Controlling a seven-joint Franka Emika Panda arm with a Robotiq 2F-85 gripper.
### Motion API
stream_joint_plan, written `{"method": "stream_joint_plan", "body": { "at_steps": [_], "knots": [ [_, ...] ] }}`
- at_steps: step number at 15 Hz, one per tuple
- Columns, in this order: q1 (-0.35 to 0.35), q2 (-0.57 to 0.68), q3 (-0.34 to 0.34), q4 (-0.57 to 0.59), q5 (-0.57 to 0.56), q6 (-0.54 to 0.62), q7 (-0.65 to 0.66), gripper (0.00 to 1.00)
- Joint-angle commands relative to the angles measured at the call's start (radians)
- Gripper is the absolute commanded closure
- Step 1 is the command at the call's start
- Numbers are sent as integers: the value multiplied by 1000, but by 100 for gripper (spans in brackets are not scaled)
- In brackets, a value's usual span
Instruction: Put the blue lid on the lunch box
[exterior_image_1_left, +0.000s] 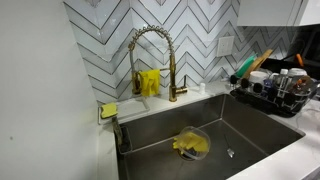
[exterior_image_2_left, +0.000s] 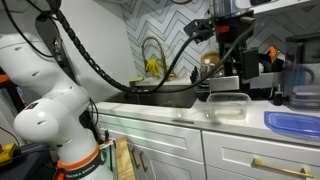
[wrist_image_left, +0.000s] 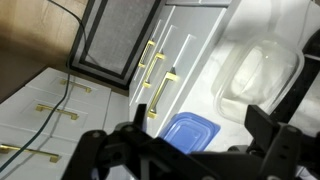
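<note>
The blue lid (wrist_image_left: 188, 133) lies flat on the white counter near its front edge. In an exterior view the blue lid (exterior_image_2_left: 296, 124) sits at the far right. The clear lunch box (exterior_image_2_left: 228, 105) stands open on the counter beside it, and the wrist view shows the lunch box (wrist_image_left: 262, 75) further in from the edge. My gripper (exterior_image_2_left: 228, 45) hangs high above the counter, over the box and lid area. In the wrist view the gripper (wrist_image_left: 200, 121) is open, with nothing between its fingers (wrist_image_left: 262, 126) and the lid far below.
A steel sink (exterior_image_1_left: 250, 130) holds a yellow cloth (exterior_image_1_left: 190, 145) under a gold faucet (exterior_image_1_left: 150, 55). A black dish rack (exterior_image_1_left: 275, 95) with dishes and a flat green item (exterior_image_1_left: 250, 65) stands beside it. White cabinets with gold handles (wrist_image_left: 160, 95) drop below the counter edge.
</note>
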Motion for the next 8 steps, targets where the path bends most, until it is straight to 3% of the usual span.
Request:
{"method": "stream_joint_plan", "body": {
  "at_steps": [1,3,8],
  "knots": [
    [-8,117,-48,77,98,-2,-163,0],
    [-20,185,-64,119,152,0,-245,0],
    [-54,223,-38,134,120,17,-215,0]
  ]
}}
